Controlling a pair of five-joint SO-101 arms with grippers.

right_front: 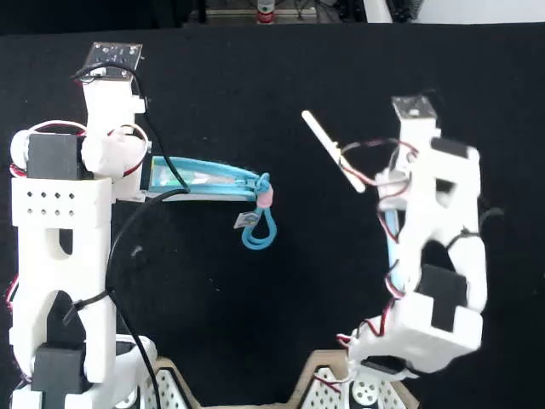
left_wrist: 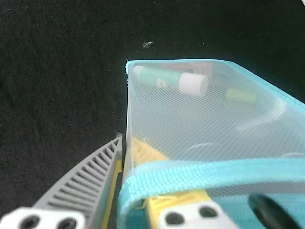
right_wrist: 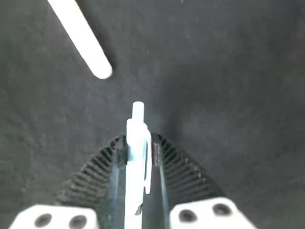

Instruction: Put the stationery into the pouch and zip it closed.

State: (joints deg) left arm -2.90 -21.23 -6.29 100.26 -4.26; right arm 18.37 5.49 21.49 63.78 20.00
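Step in hand, by my read: loading stationery, zip not yet done. R gripper (right_wrist: 139, 142) is clenched on a pale-blue pen (right_wrist: 137, 114), which runs lengthwise btwn the jaws, its end poking just past the tips. Ahead of it a white stick (right_wrist: 81, 40) lies on the table (right_wrist: 228, 71), apart from the pen. L gripper (left_wrist: 126, 142) is clamped on the mesh pouch (left_wrist: 200, 124) edge, w/ a glue stick (left_wrist: 171, 80) inside at the end far from the jaws. Next: carry pen to pouch mouth and line it up w/ the opening.

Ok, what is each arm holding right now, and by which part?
The left gripper holds the mesh pouch by one short end. The right gripper clamps a pen by its barrel at the clip.
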